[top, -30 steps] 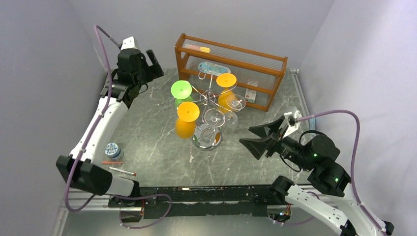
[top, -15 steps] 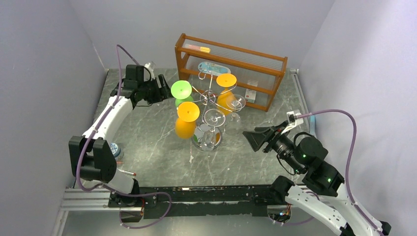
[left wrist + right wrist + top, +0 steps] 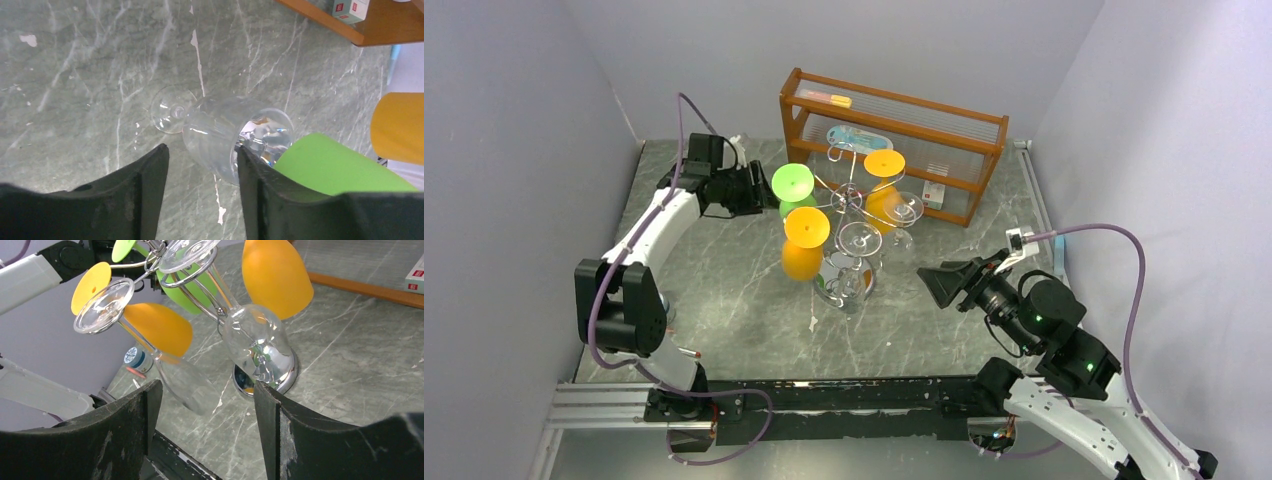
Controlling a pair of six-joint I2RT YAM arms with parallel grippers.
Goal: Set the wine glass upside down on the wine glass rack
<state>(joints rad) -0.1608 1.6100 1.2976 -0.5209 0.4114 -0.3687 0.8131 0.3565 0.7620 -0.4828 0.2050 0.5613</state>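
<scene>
A clear wine glass (image 3: 220,132) stands upright on the grey marble table. My left gripper (image 3: 201,150) is open just behind its bowl; the right fingertip (image 3: 245,157) is at the rim, the left one stands apart. In the top view this gripper (image 3: 759,190) sits beside the green glass (image 3: 792,182). The wine glass rack (image 3: 849,200), silver wire on a shiny base (image 3: 265,377), carries green, orange and clear glasses upside down. My right gripper (image 3: 944,283) is open and empty, right of the rack.
A brown wooden shelf unit (image 3: 894,140) stands behind the rack. A small blue-lidded jar (image 3: 135,358) and a red pen (image 3: 136,372) lie at the left front. Pale grey walls close in on three sides.
My left arm has come down from a raised pose at the back left to the table beside the green glass, its jaws narrowing. The right gripper drew back slightly and turned.
</scene>
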